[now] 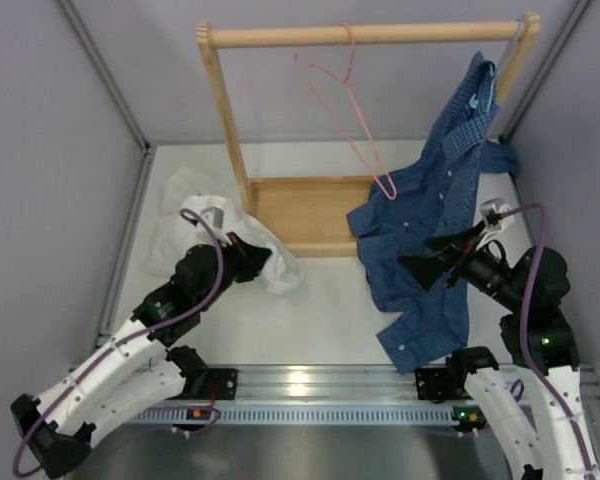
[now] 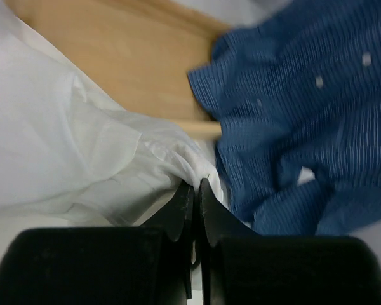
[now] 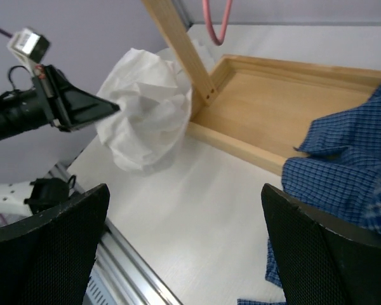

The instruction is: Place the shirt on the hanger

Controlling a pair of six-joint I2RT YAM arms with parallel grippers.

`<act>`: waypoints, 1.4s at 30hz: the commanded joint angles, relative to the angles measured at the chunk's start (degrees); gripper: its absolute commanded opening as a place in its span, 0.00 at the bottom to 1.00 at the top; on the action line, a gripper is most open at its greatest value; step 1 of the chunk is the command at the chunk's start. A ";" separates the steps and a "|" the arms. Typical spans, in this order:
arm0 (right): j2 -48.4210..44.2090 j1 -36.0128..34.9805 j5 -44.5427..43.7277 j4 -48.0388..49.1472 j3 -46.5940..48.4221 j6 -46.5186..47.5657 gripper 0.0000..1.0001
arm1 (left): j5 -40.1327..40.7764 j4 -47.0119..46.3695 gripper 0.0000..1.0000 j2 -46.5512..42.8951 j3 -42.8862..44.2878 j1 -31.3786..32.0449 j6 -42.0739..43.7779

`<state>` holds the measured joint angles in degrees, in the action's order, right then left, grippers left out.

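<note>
Shirt (image 1: 185,215): thin white cloth, matt, heavily creased.
Blue shirt (image 1: 410,225): woven checked cloth, matt, softly rumpled.
Hanger (image 3: 206,19): thin pink wire, smooth; whether it is coated cannot be told.
Rack (image 1: 370,35): pale wood, sanded smooth, satin; grain is seen on the base tray.
Table (image 3: 197,203): white, smooth, matt, faintly streaked.
Rail (image 1: 310,385): ribbed metal, bright glare is noted.
Left gripper (image 2: 195,187): black plastic, smooth, dull sheen.
Right gripper (image 3: 184,190): black plastic, finely stippled, matt.
Left arm (image 1: 110,370): white shell, slight gloss.
</note>
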<state>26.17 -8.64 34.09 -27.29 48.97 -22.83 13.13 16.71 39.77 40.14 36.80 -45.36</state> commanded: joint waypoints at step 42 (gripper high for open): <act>30.33 -40.13 -27.06 21.29 -22.25 -12.58 0.59 | 28.98 15.55 0.98 11.65 9.87 33.78 5.99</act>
<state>55.31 -47.53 9.02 -14.04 27.94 -32.88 43.00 31.64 53.30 48.99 70.67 -40.29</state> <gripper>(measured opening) 0.616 0.980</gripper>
